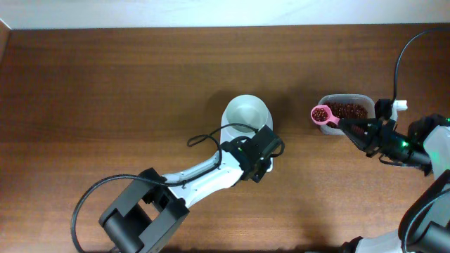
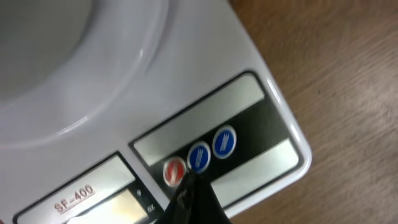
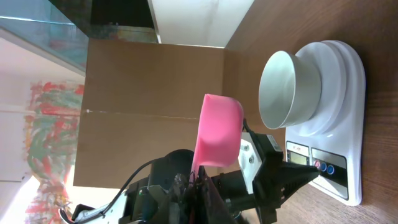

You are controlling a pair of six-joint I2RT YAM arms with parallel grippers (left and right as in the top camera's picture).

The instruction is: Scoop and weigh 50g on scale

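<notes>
The white scale (image 1: pixel 269 166) lies mid-table with its round white bowl (image 1: pixel 247 114), which looks empty. My left gripper (image 1: pixel 261 156) hangs over the scale's button panel. In the left wrist view it is shut (image 2: pixel 186 184), its tip down between the red button (image 2: pixel 173 169) and a blue button (image 2: pixel 199 157). At the right, my right gripper (image 1: pixel 346 125) is shut on the handle of a pink scoop (image 1: pixel 322 115) full of red-brown beans (image 1: pixel 320 113). The right wrist view shows the scoop's (image 3: pixel 217 130) underside, with the bowl (image 3: pixel 283 90) beyond it.
A clear plastic tub (image 1: pixel 328 100) holding more beans (image 1: pixel 349 109) stands at the right, below the scoop. The left arm's base (image 1: pixel 137 214) and its cable (image 1: pixel 207 137) take up the front left. Bare wooden table (image 1: pixel 105 91) stretches to the left and back.
</notes>
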